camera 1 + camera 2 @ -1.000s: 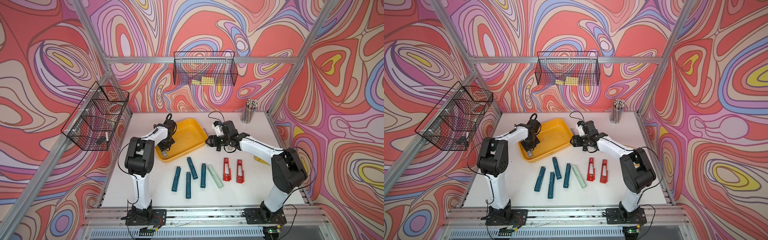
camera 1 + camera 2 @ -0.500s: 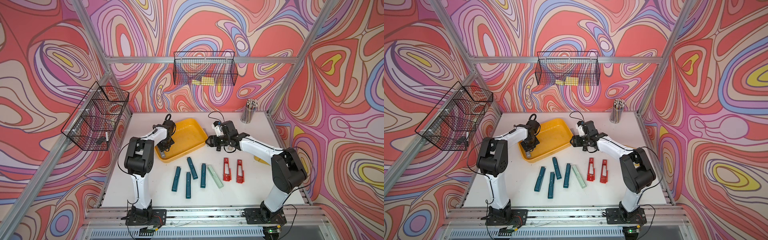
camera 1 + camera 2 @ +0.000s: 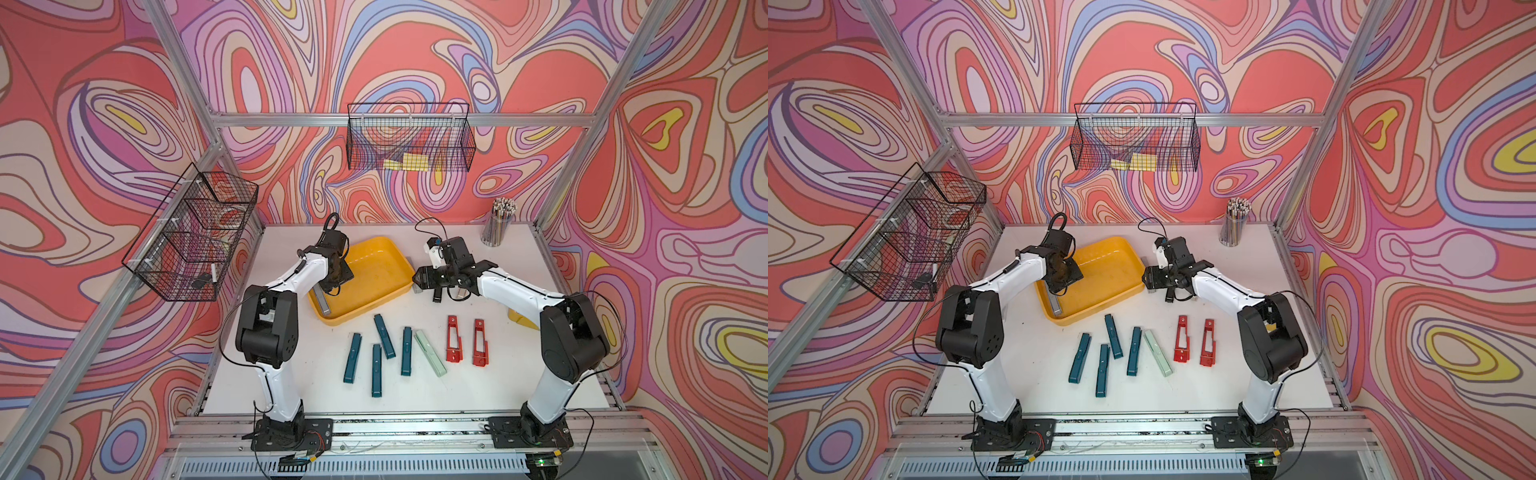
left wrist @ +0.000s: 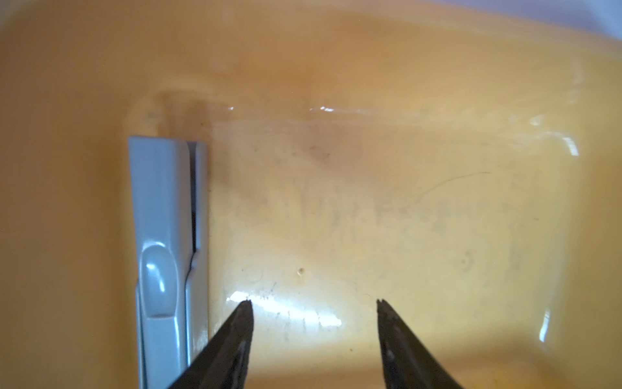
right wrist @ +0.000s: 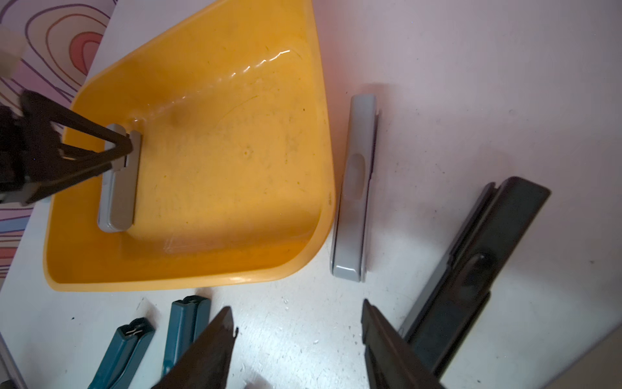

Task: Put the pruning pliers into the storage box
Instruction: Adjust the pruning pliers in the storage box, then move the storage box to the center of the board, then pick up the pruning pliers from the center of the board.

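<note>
Left wrist: left claw (image 4: 313, 303) spread wide, empty; it was shut a second ago. Grey pruning pliers (image 4: 168, 252) lie flat in storage box (image 4: 404, 202), beside one finger. Right claw (image 5: 298, 313) open, empty, over desk (image 5: 471, 101); second grey pliers (image 5: 353, 188) outside, just beside box rim.

1. White table (image 3: 519, 374), flat, edged by aluminium rails.
2. Yellow storage box (image 3: 370, 278) toward the back, left of centre, set at an angle.
3. Grey pliers (image 5: 355, 188) flat on the table, just beside the box's wall on the right arm's side. Black pliers (image 5: 471, 262) near them, farther from the box.
4. In front of the box, a loose row: four teal pruning pliers (image 3: 352, 358), mint pliers (image 3: 430, 353), then two red slotted pliers (image 3: 454, 338) side by side.
5. Cup of pencils (image 3: 496, 226) upright near the back right corner.
6. Yellow object (image 3: 521, 320) at the right, mostly hidden behind the arm.
</note>
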Robot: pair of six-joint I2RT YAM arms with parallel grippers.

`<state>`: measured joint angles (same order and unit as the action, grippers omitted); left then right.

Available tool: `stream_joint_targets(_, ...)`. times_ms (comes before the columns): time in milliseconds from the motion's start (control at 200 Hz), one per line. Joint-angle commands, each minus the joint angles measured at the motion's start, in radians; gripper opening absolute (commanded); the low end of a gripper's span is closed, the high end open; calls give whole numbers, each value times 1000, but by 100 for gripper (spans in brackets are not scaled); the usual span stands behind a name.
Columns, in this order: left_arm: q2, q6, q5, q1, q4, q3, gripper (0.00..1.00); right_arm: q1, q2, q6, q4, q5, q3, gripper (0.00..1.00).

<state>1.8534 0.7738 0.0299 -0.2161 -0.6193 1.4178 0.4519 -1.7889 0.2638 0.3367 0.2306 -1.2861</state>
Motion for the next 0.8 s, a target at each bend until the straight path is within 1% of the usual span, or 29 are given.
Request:
stream_joint_targets(0, -93, -54, -72, 0, -7, 2, 76, -6, -25, -37, 44, -56, -32, 63)
stream_joint_targets(165, -217, -108, -176, 0, -25, -78, 87, -7, -34, -50, 28, -99, -17, 60)
stream_joint_targets(220, -254, -119, -193, 0, -43, -107, 98, -6, -39, -53, 17, -102, -7, 59)
stream_joint_targets(235, -265, -120, -194, 0, -49, -117, 99, -7, -42, -55, 13, -102, -4, 59)
stream_joint_targets(315, -330, -128, -189, 0, -69, -171, 99, -6, -44, -60, -5, -102, 8, 59)
stream_joint_targets(456, -439, -128, -132, 0, -140, -236, 99, -7, -51, -76, -37, -83, 26, 54)
stream_joint_targets(571, -519, -127, -104, 1, -200, -280, 99, -5, -63, -85, -48, -80, 38, 54)
stream_joint_targets(661, -574, -123, -120, 14, -221, -318, 99, -2, -82, -87, -52, -95, 41, 54)
stream_joint_targets(796, -623, -131, -185, 41, -216, -371, 99, 5, -120, -80, -58, -81, 35, 54)
